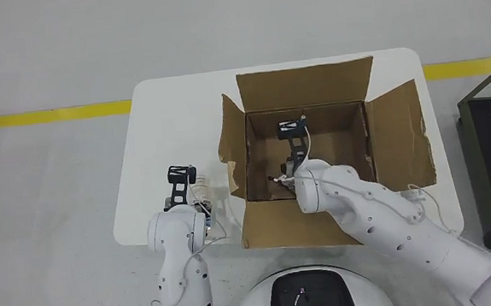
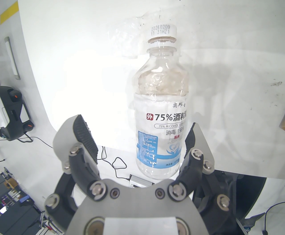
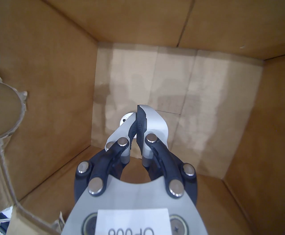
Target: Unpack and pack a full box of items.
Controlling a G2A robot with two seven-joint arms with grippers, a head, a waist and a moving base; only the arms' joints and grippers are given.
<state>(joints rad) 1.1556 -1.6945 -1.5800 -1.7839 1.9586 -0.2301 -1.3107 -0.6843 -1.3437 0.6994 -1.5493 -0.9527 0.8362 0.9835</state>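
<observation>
- Left wrist view: left gripper (image 2: pixel 137 123) has its jaws spread wide with the bottle (image 2: pixel 161 106) between them, off-centre, no grip yet.
- Bottle is by the table's (image 2: pixel 66 55) near left corner, outside the box (image 1: pixel 407 137); lying or upright, hard to tell.
- Right gripper (image 3: pixel 137 115) is pinched closed on nothing, inside the box.
- Risk: an off-centre squeeze on slick round plastic could kick the bottle over the edge.

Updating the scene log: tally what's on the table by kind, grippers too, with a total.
Cardboard box: 1
Clear bottle: 1
Small white round item: 1
Grippers: 2 (left gripper, bottle between its open fingers; right gripper, fingers shut, inside the box)
Total: 5
</observation>
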